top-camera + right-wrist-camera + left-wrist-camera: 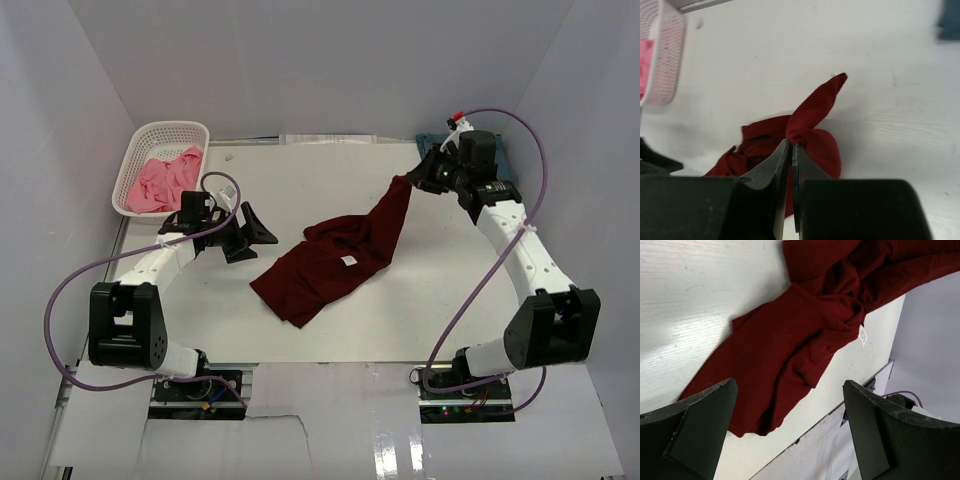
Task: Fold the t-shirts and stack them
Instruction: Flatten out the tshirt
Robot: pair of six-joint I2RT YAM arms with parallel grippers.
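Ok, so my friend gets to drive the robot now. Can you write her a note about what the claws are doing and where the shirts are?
Right claw: shut on one end of the maroon shirt, lifting it toward the far right.
Left claw: open and empty, pointing at that shirt.
The rest of the maroon shirt lies crumpled mid-table.
The pink shirt is bunched in the white basket, far left.
A blue cloth sits at the far right edge, mostly hidden.
Done: the blue cloth is folded, nothing stacked yet.
Left: spread and fold the maroon shirt, then fold the pink one and stack them.
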